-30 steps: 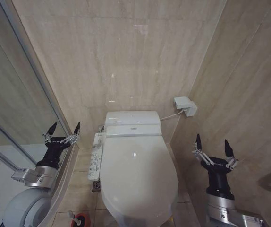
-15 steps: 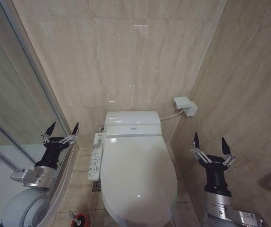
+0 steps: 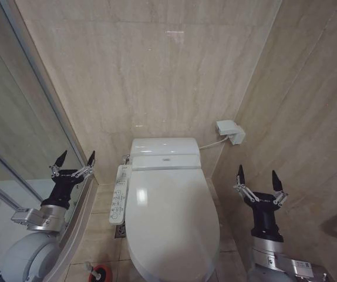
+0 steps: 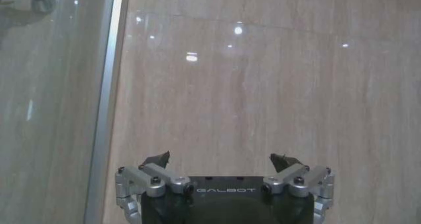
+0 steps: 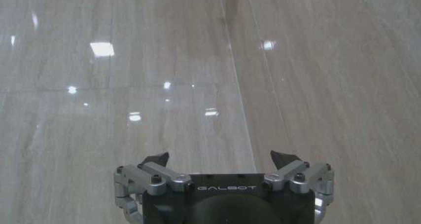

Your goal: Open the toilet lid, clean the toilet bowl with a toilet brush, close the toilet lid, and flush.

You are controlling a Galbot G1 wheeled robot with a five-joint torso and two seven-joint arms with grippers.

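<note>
Risk: tight stall, walls close on both sides, so either arm may clip tile on the swing in. Toilet lid (image 3: pixel 171 220) down flat over the bowl, long axis running from tank toward robot. Left gripper (image 3: pixel 74 163) and right gripper (image 3: pixel 256 179) both spread, empty, raised beside the toilet. Toilet brush (image 3: pixel 96 271) on the floor, left of the bowl.

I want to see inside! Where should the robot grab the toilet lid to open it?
Probably the toilet lid by its front rim, nearest the robot, lifting from below: it lies flat and shut, hinged at the wall end. Both the left gripper and right gripper are open.
</note>
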